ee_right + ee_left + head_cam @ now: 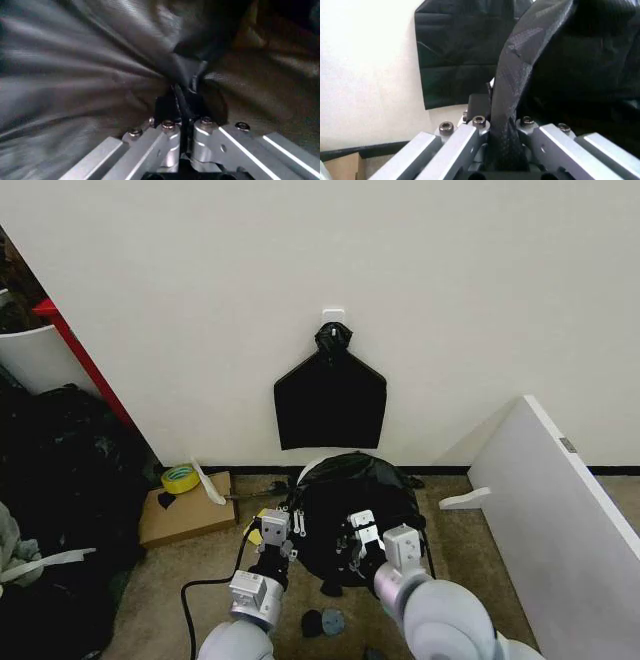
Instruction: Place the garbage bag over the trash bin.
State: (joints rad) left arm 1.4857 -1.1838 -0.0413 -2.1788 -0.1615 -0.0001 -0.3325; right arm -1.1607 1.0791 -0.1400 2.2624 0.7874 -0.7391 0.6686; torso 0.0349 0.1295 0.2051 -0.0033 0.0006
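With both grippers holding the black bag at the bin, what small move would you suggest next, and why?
Probably ease both grippers outward and down. The left gripper and right gripper each pinch a fold of the garbage bag, which lies bunched over the trash bin, whose white rim still shows at the back left.

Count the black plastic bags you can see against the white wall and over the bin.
2. A flat knotted bag hangs on the wall; the garbage bag drapes over the bin below it. More may sit in the dark heap at left.
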